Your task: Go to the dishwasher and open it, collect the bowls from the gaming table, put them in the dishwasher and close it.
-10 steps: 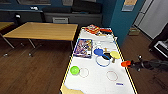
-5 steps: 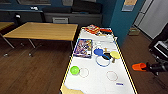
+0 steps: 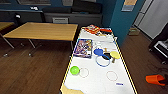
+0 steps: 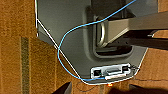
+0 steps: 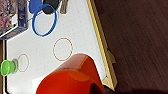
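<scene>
**Orange cup held beside the white gaming table**

The gaming table (image 3: pixel 100 80) runs away from the robot, a long white top with a thin yellow edge. On it one green bowl (image 3: pixel 74 70) sits near the left edge, just beside a thin red ring (image 3: pixel 84 72). A second red ring (image 3: pixel 111 75) lies toward the right edge. Further along are a blue disc (image 3: pixel 98 52), a yellow disc (image 3: pixel 115 54), a blue ring (image 3: pixel 103 61) and a dark round piece among them that may be another bowl; the blur leaves that open. A colourful game box (image 3: pixel 83 47) lies by the left edge, with more bright clutter (image 3: pixel 93 29) at the far end.

The right gripper (image 5: pixel 96 88) holds an orange cup (image 3: pixel 155 79) over the floor, just off the table's right edge; in the right wrist view the cup (image 5: pixel 71 77) overlaps the near corner. For the left gripper, open or closed cannot be told.

Bare wooden floor (image 3: pixel 37 72) lies open to the left. A yellow-topped table (image 3: pixel 42 31) stands beyond it, and a teal wall (image 3: pixel 117 17) closes in at the far right end.
</scene>
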{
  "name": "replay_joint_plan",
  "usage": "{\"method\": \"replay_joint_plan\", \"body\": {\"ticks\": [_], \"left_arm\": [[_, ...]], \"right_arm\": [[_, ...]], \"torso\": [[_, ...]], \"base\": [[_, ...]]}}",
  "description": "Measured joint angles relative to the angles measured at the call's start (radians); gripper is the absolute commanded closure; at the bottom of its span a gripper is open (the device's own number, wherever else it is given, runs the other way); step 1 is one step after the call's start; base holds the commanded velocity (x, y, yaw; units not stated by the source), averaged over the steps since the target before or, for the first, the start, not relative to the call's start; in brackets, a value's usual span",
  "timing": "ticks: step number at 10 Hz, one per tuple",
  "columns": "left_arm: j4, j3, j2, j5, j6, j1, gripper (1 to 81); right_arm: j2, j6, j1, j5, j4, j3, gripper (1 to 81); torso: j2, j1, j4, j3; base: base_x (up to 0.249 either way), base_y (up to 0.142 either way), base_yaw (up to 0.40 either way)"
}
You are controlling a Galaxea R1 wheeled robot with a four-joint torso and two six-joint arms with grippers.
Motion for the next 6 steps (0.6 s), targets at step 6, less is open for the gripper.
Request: {"method": "replay_joint_plan", "body": {"ticks": [6], "left_arm": [[0.000, 0.059, -0.041, -0.001, 0.000, -0.003, 1.0]], "right_arm": [[-0.137, -0.317, -0.289, 0.035, 0.176, 0.062, 81.1]], "torso": [[0.000, 0.000, 0.000, 0.000]], "base": [[0.000, 0.000, 0.000]]}}
